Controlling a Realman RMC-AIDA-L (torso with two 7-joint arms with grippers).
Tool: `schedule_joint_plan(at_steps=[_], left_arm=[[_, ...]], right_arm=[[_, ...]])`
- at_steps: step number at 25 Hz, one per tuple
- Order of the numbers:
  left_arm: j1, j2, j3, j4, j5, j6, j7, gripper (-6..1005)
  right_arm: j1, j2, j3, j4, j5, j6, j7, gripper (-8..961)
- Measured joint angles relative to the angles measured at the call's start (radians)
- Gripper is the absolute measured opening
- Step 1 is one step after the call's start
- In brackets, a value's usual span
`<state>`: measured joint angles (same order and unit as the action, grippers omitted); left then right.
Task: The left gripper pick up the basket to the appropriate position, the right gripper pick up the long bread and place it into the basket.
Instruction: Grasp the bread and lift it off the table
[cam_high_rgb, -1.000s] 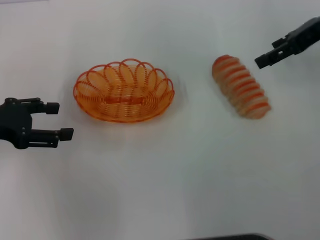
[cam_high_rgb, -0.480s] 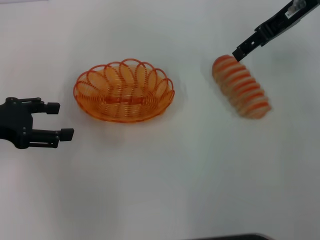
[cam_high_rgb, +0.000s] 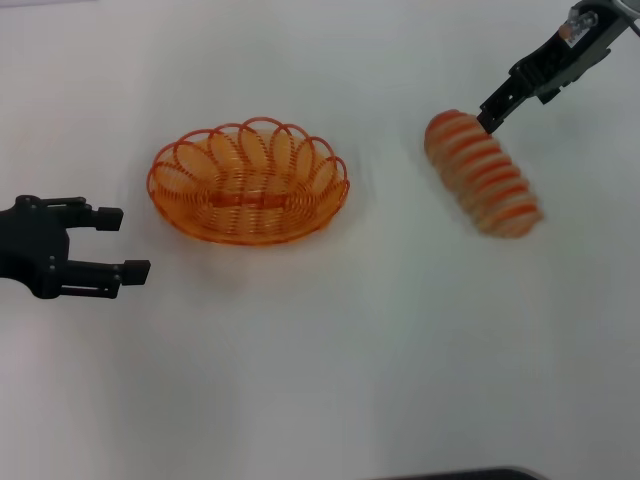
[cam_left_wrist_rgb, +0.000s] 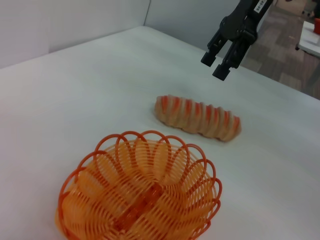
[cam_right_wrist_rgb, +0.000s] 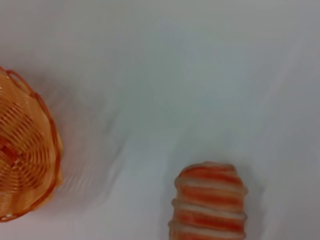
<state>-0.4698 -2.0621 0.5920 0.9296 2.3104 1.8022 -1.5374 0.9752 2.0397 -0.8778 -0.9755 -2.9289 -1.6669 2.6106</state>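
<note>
Head view: long bread (cam_high_rgb: 482, 172) lies flat on white table (cam_high_rgb: 330, 340), diagonal, far end toward 11 o'clock, near end toward 5 o'clock. Right gripper (cam_high_rgb: 489, 113) hangs in the air just off the bread's far end, at approx 1 o'clock of the loaf's centre, not touching it. Arm comes in from the 1-2 o'clock corner. In left wrist view the right gripper (cam_left_wrist_rgb: 216, 65) shows two fingers apart w/ a small gap, nothing between them, fingertips pointing down, clearly above the table and beyond the bread (cam_left_wrist_rgb: 198, 117). White label visible on its body.

Right wrist view: bread end (cam_right_wrist_rgb: 210, 202) in frame, basket rim (cam_right_wrist_rgb: 47, 130) off to the side, well apart from the loaf; own fingers not shown.

Basket (cam_high_rgb: 248, 181) sits upright on table at approx 9 o'clock of the bread, well apart, nothing inside. Also seen in left wrist view (cam_left_wrist_rgb: 142, 192), bread beyond it.

Left gripper (cam_high_rgb: 112, 242) at approx 8 o'clock of the basket, near but not touching; fingers spread wide apart, holding nothing, pointing toward 3 o'clock, in the air above the table.
</note>
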Motion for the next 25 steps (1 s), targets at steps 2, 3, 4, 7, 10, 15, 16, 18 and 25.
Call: schedule_joint_plan(at_steps=[2,3,4,7,10,15,16,18,25], left_arm=[[-0.002,0.0,0.0,0.0,0.01,-0.002,0.0,854],[-0.002,0.0,0.0,0.0,0.011,-0.003,0.0,854],[-0.003,0.0,0.0,0.0,0.012,-0.003,0.0,854],[-0.003,0.0,0.0,0.0,0.012,-0.003,0.0,854],[-0.003,0.001,0.0,0.0,0.012,-0.003,0.001,854],[-0.005,0.001,0.0,0.0,0.012,-0.003,0.003,853],[-0.005,0.001,0.0,0.0,0.012,-0.002,0.003,853],[-0.005,0.002,0.0,0.0,0.012,-0.002,0.003,853],[-0.013,0.005,0.0,0.0,0.018,-0.002,0.003,854]], right_arm=[[0.003,0.003,-0.005,0.002,0.0,-0.002,0.006,911],[0.003,0.004,-0.007,0.003,0.0,0.0,0.008,911],[0.003,0.005,-0.007,0.004,-0.001,0.003,0.008,911],[0.003,0.006,-0.008,0.01,-0.001,0.025,0.008,911],[-0.002,0.007,-0.011,0.017,-0.001,0.048,0.007,912],[-0.005,0.011,-0.011,0.036,0.0,0.062,0.001,908],[-0.005,0.013,-0.012,0.039,0.0,0.063,0.0,907],[-0.007,0.017,-0.012,0.043,0.0,0.069,0.0,906],[-0.01,0.024,-0.037,0.087,-0.001,0.105,0.002,899]])
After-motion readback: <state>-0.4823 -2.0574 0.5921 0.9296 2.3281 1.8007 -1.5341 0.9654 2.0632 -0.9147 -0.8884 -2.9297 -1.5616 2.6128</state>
